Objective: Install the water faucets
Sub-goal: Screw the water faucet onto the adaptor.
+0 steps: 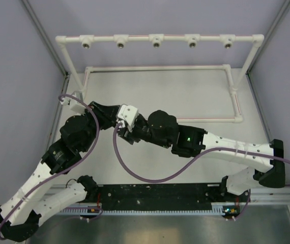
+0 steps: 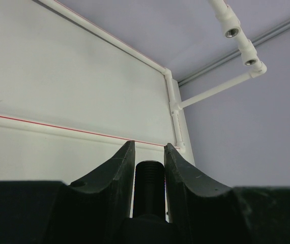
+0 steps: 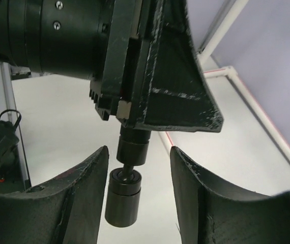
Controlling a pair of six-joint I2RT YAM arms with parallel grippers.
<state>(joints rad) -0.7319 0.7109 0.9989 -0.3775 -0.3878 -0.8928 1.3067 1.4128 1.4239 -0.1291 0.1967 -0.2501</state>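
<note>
My left gripper [image 2: 149, 151] is shut on a black faucet piece [image 2: 149, 185], whose threaded end shows between the fingers. In the right wrist view the left gripper [image 3: 160, 101] holds that faucet [image 3: 124, 198] hanging down: a collar, a thin stem and a stubby cylinder. My right gripper [image 3: 139, 150] is open, with its jaws on either side of the cylinder and the left jaw close to it. In the top view both grippers meet at mid-table, the left one [image 1: 123, 126] and the right one [image 1: 134, 134]. The T-shaped faucet is out of view.
A white pipe frame [image 1: 157, 37] stands at the back with several metal-ringed sockets [image 1: 156, 44] facing forward. Its floor loop [image 1: 155, 67] lies on the table behind the arms. Two sockets [image 2: 232, 32] show in the left wrist view. Pale lavender walls close both sides.
</note>
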